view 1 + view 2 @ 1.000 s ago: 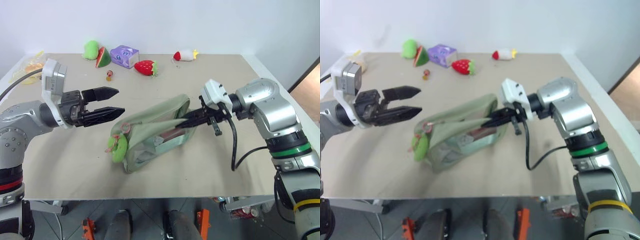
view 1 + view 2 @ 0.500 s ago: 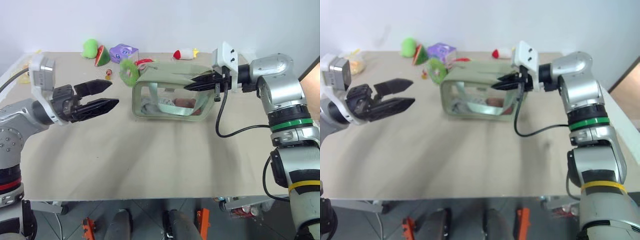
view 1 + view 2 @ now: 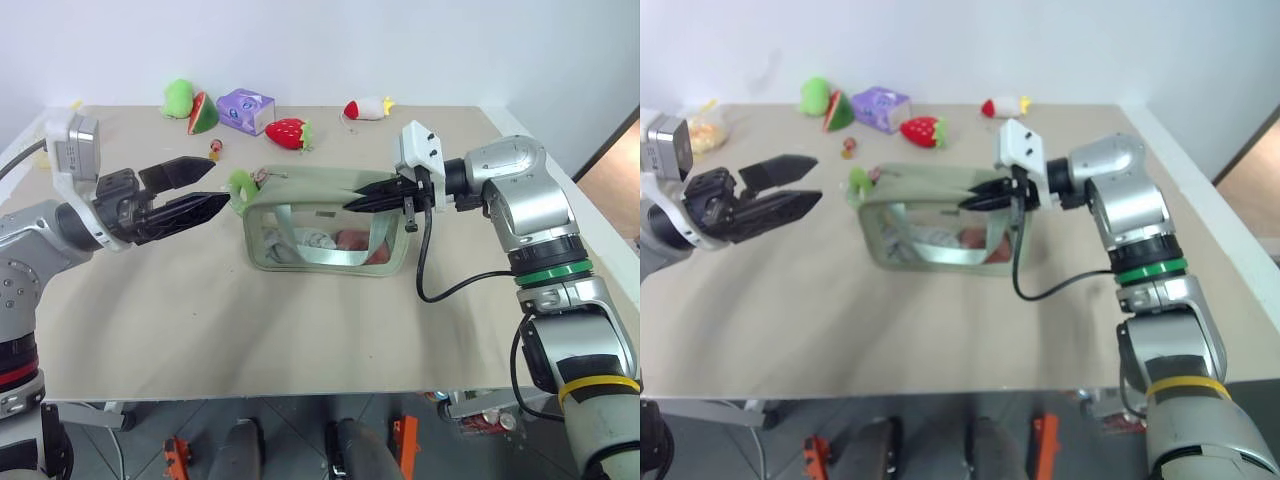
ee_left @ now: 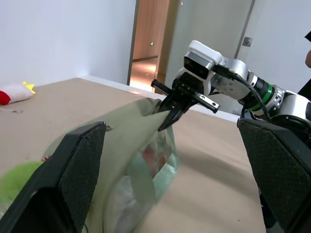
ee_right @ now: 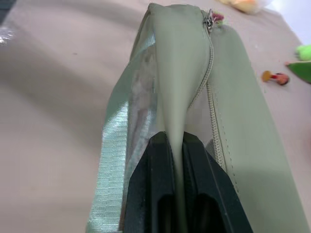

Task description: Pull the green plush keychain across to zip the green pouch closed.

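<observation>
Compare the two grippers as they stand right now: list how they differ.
1. The left gripper is open, its fingers spread; the right gripper is pinched on a fold of the green pouch.
2. The left gripper holds nothing and hangs beside the green plush keychain; the right gripper grips the pouch's opposite end.

Both have two black fingers and point inward at the pouch.

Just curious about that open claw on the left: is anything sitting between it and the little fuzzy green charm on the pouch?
No. In the left eye view, only bare table separates the left tool from the green plush keychain.
</observation>
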